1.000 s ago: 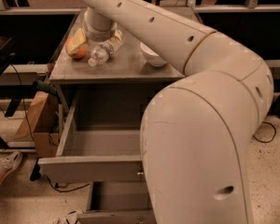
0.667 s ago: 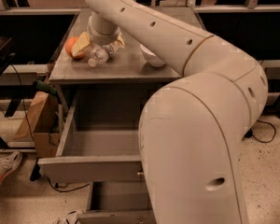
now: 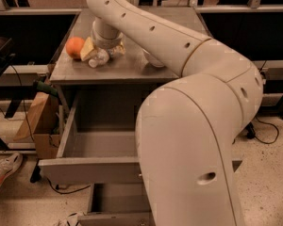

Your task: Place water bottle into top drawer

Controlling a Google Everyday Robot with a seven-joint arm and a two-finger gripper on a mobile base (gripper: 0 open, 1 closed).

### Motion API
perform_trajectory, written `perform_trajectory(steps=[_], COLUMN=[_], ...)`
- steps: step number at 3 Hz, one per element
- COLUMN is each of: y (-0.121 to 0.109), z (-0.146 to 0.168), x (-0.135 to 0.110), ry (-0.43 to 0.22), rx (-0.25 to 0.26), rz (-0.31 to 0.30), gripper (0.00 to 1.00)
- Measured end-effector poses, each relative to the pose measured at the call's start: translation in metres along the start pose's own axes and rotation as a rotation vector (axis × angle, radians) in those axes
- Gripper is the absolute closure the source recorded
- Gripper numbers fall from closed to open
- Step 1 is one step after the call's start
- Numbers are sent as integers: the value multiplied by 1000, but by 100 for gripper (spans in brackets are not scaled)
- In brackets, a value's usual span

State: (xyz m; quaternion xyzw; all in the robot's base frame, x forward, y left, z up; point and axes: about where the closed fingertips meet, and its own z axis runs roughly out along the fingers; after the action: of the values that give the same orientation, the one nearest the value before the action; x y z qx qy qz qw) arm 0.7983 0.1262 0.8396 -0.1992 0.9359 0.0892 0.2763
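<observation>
One view only, set high on the robot behind the arm (image 3: 193, 126), facing forward and steeply down. The arm's thick near link is very close to the lens and fills the lower right. The tool (image 3: 105, 50) is far from the lens, upper left of frame, over the left part of the desk (image 3: 146, 72) at the water bottle (image 3: 98, 59). The open top drawer (image 3: 85, 169) lies below the tool and nearer the camera, with its front panel towards the lens.

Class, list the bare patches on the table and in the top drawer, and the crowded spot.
Bare: on the table, the strip between water bottle and near edge, plus the far right corner; in the top drawer, the floor between left wall and arm. Crowded: the table's left, where orange, bottle and claw cluster.
</observation>
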Motion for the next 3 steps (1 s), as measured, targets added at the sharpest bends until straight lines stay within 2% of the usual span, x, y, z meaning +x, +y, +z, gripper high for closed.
perform_trajectory(steps=[2,3], y=[-11,-26], z=[0,-4], x=[2,7], ry=[10,6], rx=[35,71], rz=[15,50], gripper=[66,89])
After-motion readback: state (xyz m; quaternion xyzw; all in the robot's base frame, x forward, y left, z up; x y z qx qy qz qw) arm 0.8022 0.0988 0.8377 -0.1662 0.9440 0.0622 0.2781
